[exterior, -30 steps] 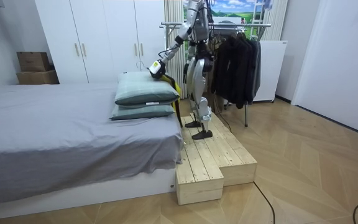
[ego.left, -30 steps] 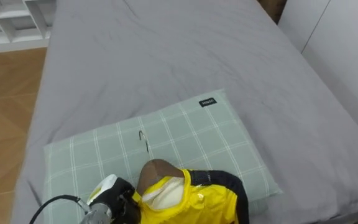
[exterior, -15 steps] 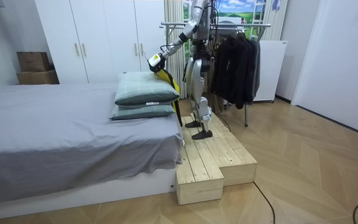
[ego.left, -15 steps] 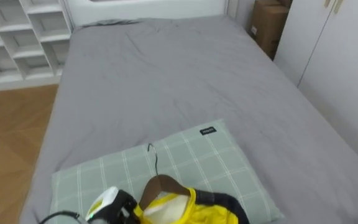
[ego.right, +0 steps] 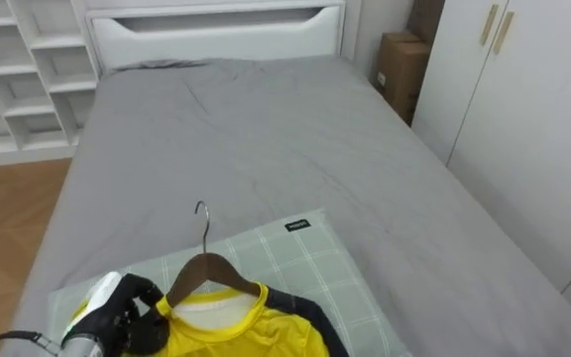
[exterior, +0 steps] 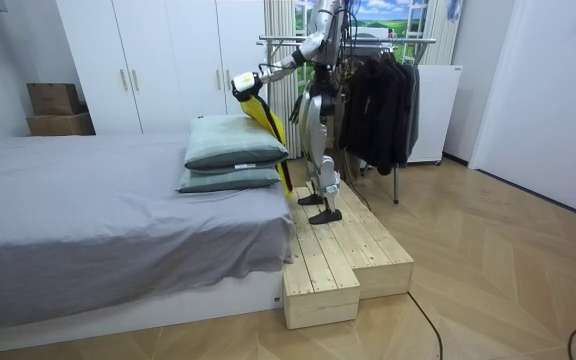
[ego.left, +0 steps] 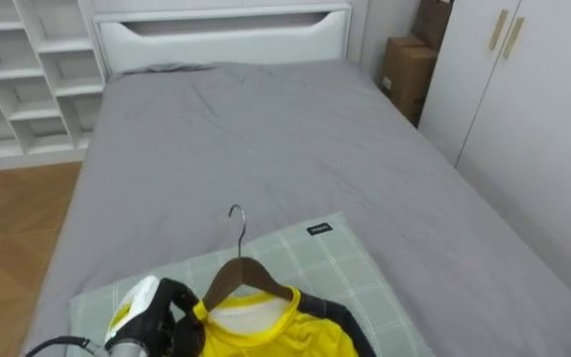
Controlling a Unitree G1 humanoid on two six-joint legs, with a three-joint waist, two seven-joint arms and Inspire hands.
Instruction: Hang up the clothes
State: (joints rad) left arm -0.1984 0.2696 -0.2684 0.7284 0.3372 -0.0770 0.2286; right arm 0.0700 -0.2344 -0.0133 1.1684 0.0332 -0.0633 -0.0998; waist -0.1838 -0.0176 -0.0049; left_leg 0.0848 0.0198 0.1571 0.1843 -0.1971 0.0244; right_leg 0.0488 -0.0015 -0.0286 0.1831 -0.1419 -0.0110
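A yellow shirt with dark sleeves (ego.left: pixel 266 332) hangs on a wooden hanger (ego.left: pixel 238 279) with a metal hook. My left hand (ego.left: pixel 157 312) is shut on the hanger's left end, low at the left of the eye views, and holds it above the checked green pillow (ego.left: pixel 337 260). In the right eye view I see the same hand (ego.right: pixel 117 309) and shirt (ego.right: pixel 228 332). From the room view, the hand (exterior: pixel 240 82) is raised above the stacked pillows (exterior: pixel 233 145), and the shirt (exterior: pixel 269 127) droops from it. I stand on a wooden platform (exterior: pixel 343 250) between the bed and a clothes rack (exterior: pixel 368 42).
The grey bed (ego.left: pixel 266 129) stretches ahead to a white headboard (ego.left: pixel 226 25). White cubby shelves (ego.left: pixel 18 69) stand to the left, white wardrobe doors (ego.left: pixel 533 119) and a cardboard box (ego.left: pixel 404 64) to the right. Dark clothes (exterior: pixel 378 100) hang on the rack behind me.
My left hand has lifted the hanger and shirt up off the pillow. The eye view has swung up, bringing the headboard and shelves into sight.
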